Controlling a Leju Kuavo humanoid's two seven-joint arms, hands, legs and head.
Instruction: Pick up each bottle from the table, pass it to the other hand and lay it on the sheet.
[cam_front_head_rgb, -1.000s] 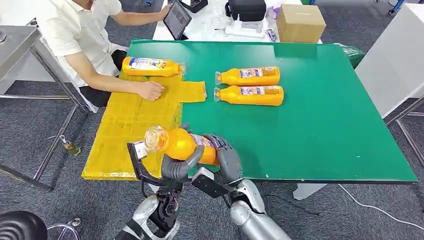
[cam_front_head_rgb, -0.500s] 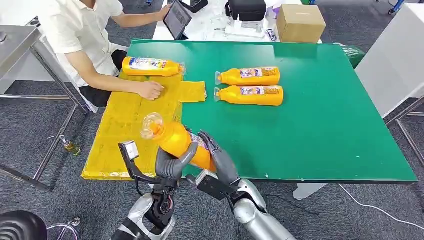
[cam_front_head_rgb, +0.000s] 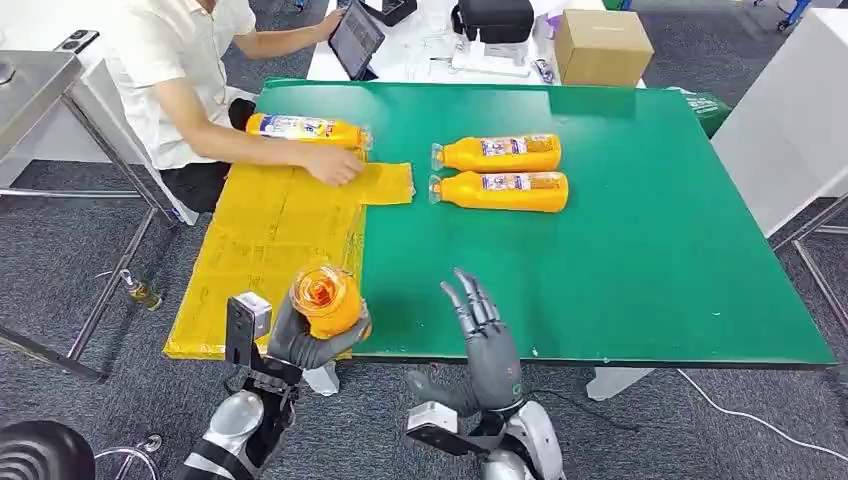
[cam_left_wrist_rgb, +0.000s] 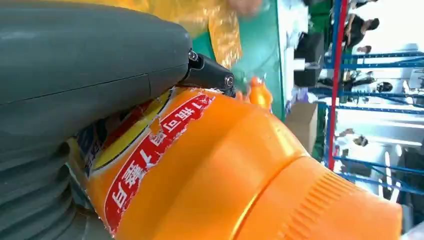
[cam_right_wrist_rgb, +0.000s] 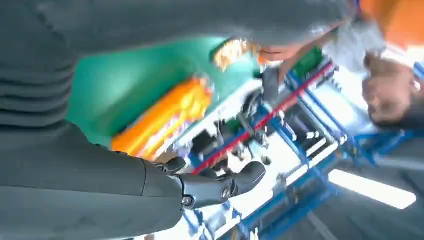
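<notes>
left hand (cam_front_head_rgb: 300, 345) is wrapped round an orange plastic bottle with a red-and-white label (cam_front_head_rgb: 325, 300), cap end tipped up at the head camera, held just off the near table edge by the sheet's near corner. right hand (cam_front_head_rgb: 487, 340) at about 3 o'clock from it has nothing in it, fingers spread and pointing up. crinkly yellow plastic sheet (cam_front_head_rgb: 270, 240) runs off toward 12 o'clock on the green table (cam_front_head_rgb: 650, 240), with a person's hand (cam_front_head_rgb: 335, 165) resting on its far end by another orange bottle (cam_front_head_rgb: 305, 130). two more orange bottles (cam_front_head_rgb: 497, 153) lie side by side around 1 o'clock. looks full, so probably hefty, smooth and a bit slippery; grab mid-body over the label.
</notes>
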